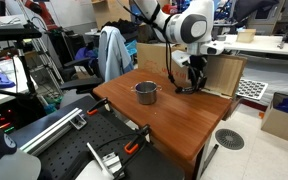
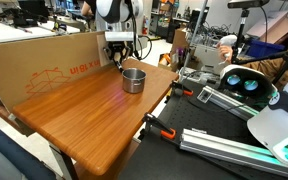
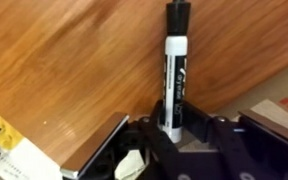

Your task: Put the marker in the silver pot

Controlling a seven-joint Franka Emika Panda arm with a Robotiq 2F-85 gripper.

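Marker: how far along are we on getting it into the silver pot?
Done: the marker looks grasped; in the wrist view it sits between the gripper fingers, which hug its sides. In hand: the gripper hangs beside the silver pot, not over it, in both exterior views. Left: carry the marker above the pot and release it inside.

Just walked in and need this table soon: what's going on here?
The robot's gripper has its fingers shut on the marker, near the back edge of the wooden table. The silver pot stands apart from it on the table, and the marker is not in it yet.
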